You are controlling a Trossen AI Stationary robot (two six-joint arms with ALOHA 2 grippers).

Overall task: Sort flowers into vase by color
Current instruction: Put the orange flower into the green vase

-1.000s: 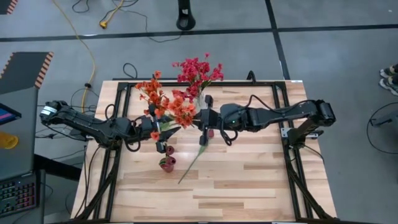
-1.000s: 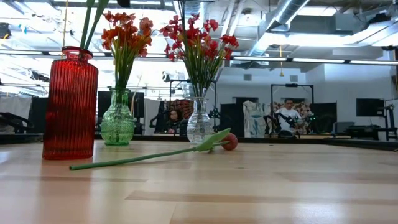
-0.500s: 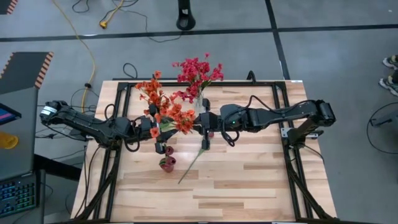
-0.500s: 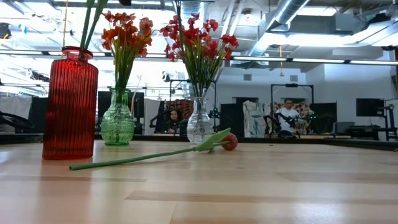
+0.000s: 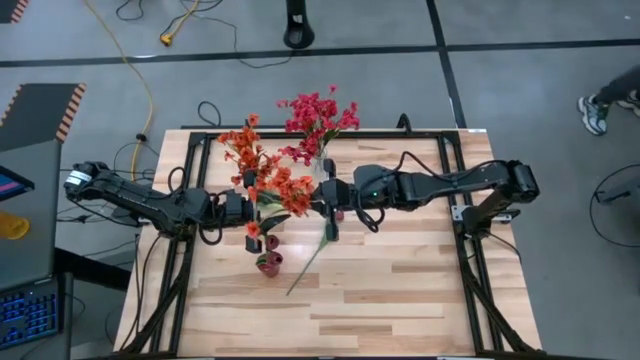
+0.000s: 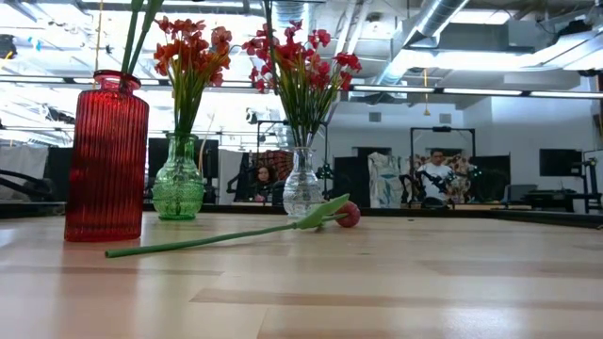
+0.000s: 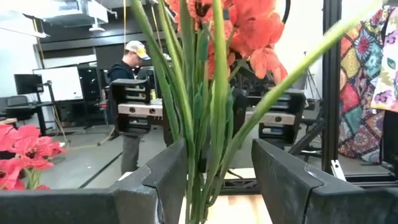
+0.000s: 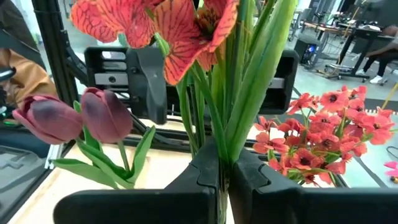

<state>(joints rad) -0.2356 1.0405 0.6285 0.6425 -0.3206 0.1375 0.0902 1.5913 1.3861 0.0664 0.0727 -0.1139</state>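
My right gripper (image 8: 222, 177) was clamped on the orange spray's stems (image 8: 239, 93) above the table, left gripper (image 7: 217, 180) apart around them — an early release risked tipping the spray out

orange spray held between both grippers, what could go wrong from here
The right gripper is shut on the orange spray while the left gripper is open around its stems; an early release could drop it. The swinging blossoms might also brush the tulip buds in the red vase.
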